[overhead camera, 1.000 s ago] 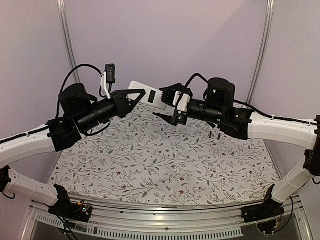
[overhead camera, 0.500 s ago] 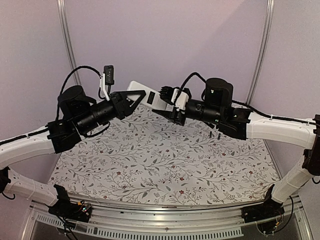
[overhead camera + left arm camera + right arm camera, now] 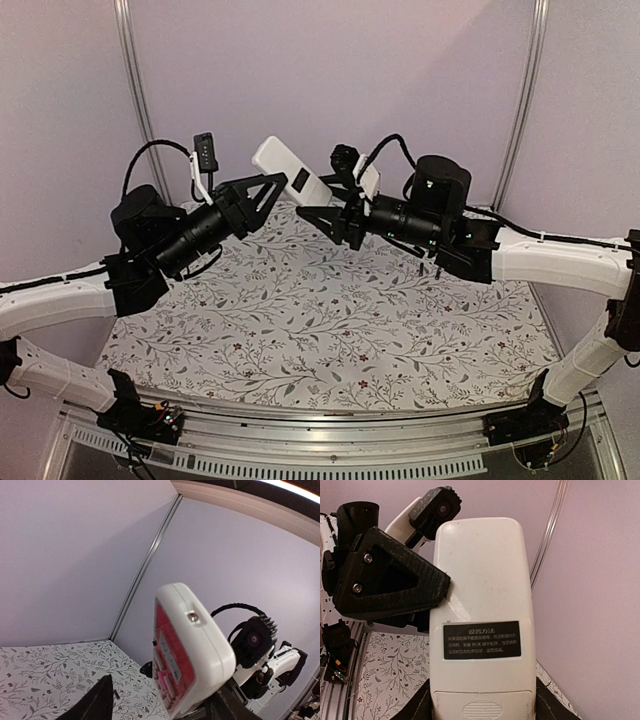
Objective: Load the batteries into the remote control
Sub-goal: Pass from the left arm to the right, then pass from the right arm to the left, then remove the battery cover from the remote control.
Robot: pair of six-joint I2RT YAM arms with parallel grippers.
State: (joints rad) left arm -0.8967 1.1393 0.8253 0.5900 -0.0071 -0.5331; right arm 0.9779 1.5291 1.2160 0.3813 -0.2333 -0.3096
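One smooth white rectangular remote control

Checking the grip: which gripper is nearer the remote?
Right. The right gripper holds the remote by its cover end; the left gripper stands open astride the other end, not clamping it.

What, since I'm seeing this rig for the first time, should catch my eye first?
A white remote control hangs in mid-air above the floral tablecloth, its lower end pinched in the right claw. The left claw stands open around it, red button face toward that claw's camera.
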